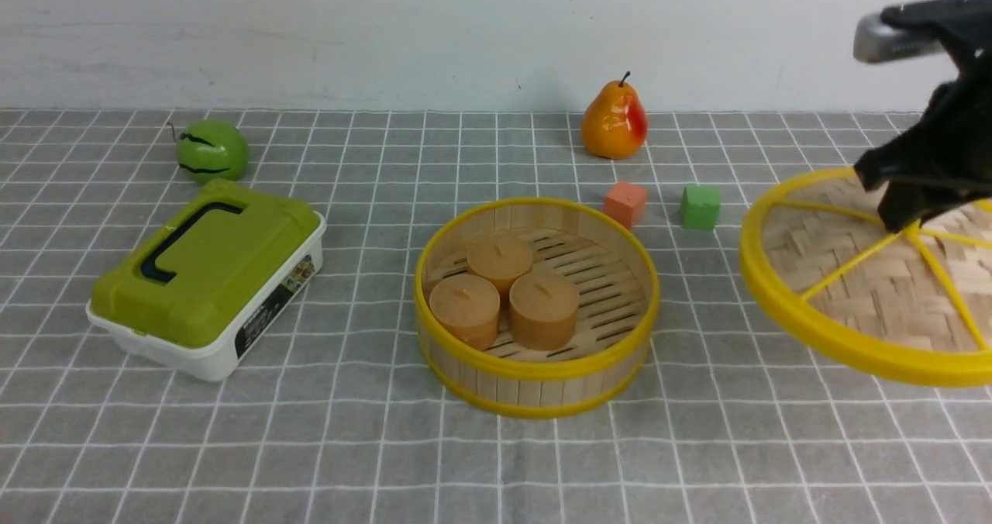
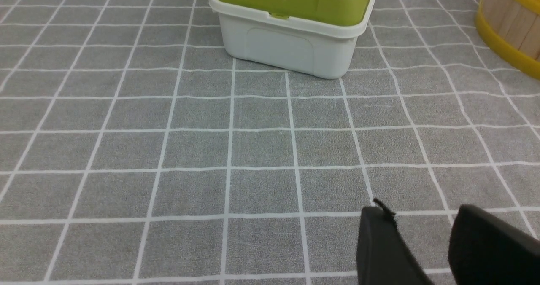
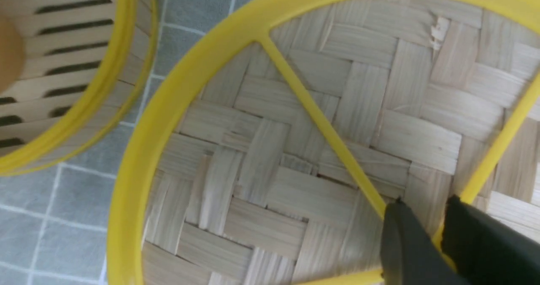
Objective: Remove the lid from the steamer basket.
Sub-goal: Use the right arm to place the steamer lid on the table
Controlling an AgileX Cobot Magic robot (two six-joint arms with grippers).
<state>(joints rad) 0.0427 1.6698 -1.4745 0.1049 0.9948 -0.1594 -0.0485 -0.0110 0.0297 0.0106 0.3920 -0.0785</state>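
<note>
Offset between lid and basket, sideways across the front view. Flat round lid of woven pale bamboo with thick yellow rim and yellow spokes (image 1: 845,307) at the right edge of the frame, partly cut off by it, tilted rather than level, apparently off the grey checked cloth (image 1: 310,446). Clamped at the spoke hub by the right gripper (image 1: 908,215). In the right wrist view, black fingers (image 3: 405,251) pinched either side of a yellow piece at lower right, lid (image 3: 295,150) filling most of the frame.

Round shallow steamer basket of pale bamboo slats with yellow rings (image 1: 535,380) at frame centre, open on top, three brown round cakes (image 1: 542,307) on its slatted floor. Strip of cloth between basket and lid, no overlap, no touching.

Left gripper (image 2: 422,217) at lower right of its wrist view, fingers parted, nothing between them, well short of the white rectangular box with olive-green top (image 2: 291,44). Out of sight in the front view.

Judged: removal done, setting-down left. Room for it toward the bottom right of the front view, away from the basket, with only the right arm near. Round disc, so no long axis to align. Levelling before touchdown advisable, else one side of the rim first and a possible slip at the hub.
</note>
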